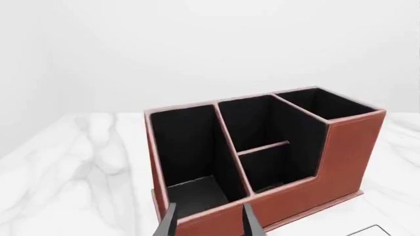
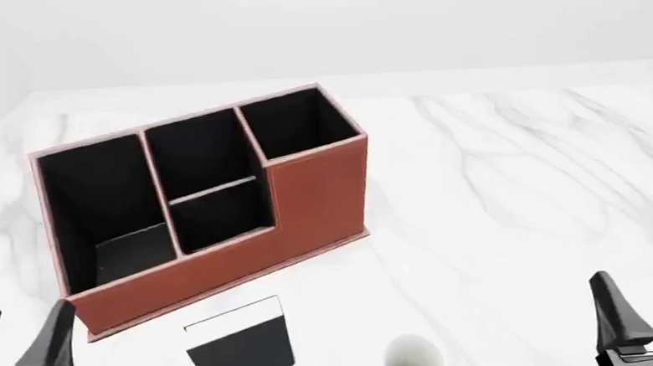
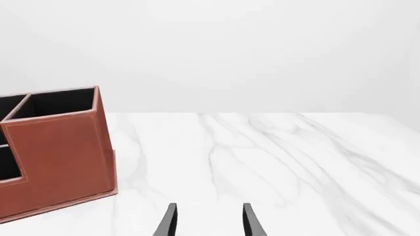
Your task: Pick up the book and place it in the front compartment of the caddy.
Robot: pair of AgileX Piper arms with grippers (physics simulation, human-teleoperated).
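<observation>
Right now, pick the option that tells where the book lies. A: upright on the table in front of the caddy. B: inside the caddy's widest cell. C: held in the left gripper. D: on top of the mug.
A: the book stands upright on the table, just in front of the caddy.

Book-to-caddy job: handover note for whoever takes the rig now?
Left gripper: open, empty, near the caddy's left front corner.
Right gripper: open, empty, over bare table on the right.
Book: upright on the table, in front of the caddy, untouched.
Front compartment: looks empty.
Mug: right of the book.
Done: nothing.
Left: grasp the book, lift it, drop it into the front compartment.
</observation>
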